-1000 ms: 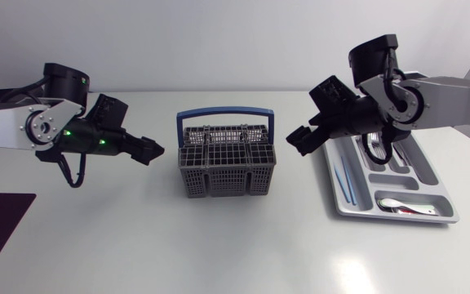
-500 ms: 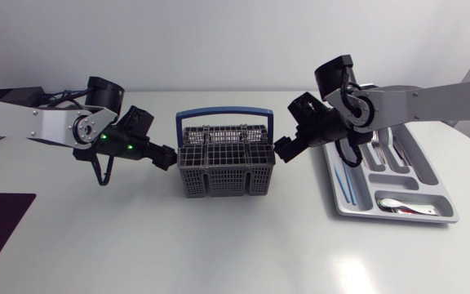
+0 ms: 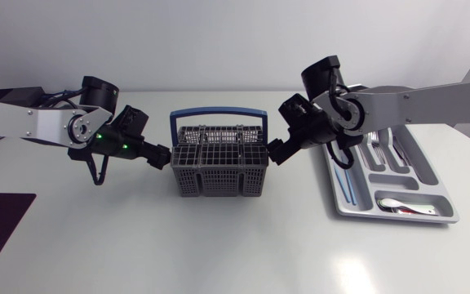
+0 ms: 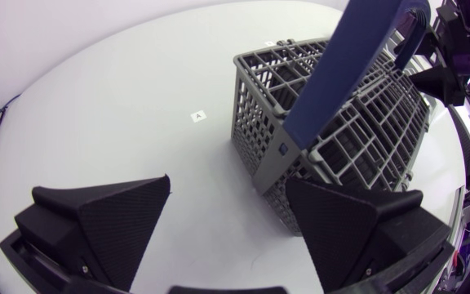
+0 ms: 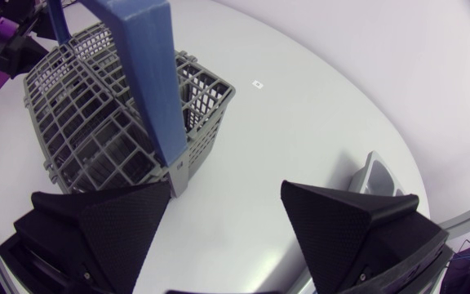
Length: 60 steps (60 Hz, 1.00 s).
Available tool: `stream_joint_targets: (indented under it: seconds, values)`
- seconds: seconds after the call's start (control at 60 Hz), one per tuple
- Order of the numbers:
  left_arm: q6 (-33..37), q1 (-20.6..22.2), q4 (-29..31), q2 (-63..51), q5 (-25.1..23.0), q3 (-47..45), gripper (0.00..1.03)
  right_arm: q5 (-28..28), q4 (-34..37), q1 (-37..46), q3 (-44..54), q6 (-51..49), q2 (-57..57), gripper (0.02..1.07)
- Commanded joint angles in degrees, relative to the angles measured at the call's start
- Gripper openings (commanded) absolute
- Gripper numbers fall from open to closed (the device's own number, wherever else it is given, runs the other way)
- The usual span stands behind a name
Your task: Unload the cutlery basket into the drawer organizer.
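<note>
Grey plastic with a blue handle (image 3: 217,115), the cutlery basket (image 3: 218,159) stood at the middle of the worktop (image 3: 219,245). In the last second both arms had swung in on it. The left claw (image 3: 163,155) now sat against or just beside its wall at nine o'clock, the right claw (image 3: 276,153) at three o'clock. The basket itself had slid slightly toward nine o'clock.

Both claws were released, fingers spread. In each wrist view a basket corner and the foot of the handle lay just ahead of the gap, ungripped.

The drawer organizer (image 3: 443,214) lay well apart at the basket's three o'clock, already holding cutlery, among it a spoon (image 3: 398,204). Nothing stood above the basket's grid, though its depths were hidden. I judged the unloading largely done and the arms set to handle the basket itself.

A small white sticker (image 4: 200,117) lay on the worktop near the basket, its print reading "A". No other writing could be read.
</note>
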<state>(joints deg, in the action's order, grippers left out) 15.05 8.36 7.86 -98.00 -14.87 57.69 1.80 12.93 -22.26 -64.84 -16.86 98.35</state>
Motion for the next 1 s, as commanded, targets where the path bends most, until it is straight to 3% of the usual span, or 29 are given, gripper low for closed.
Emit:
stream_joint_targets:
  seconds: [0.0,0.45,0.7,0.983]
  values:
    - [0.42,0.34,-0.39,1.84,-1.30,-1.27,0.98,0.92,0.61,-2.61,0.24,1.57,-0.79,1.00]
    - [0.42,1.48,-0.47,2.72,-1.30,-2.32,0.98,-0.75,0.52,-1.38,-0.99,1.39,1.06,1.00]
    - [0.51,-1.42,-0.47,3.95,-1.30,-2.50,0.99,-2.51,0.26,-0.41,1.56,1.13,-0.17,1.02]
    - [0.24,-6.34,-2.06,10.72,-1.30,-5.31,0.99,-4.53,-0.62,3.19,6.04,-0.45,-10.02,1.02]
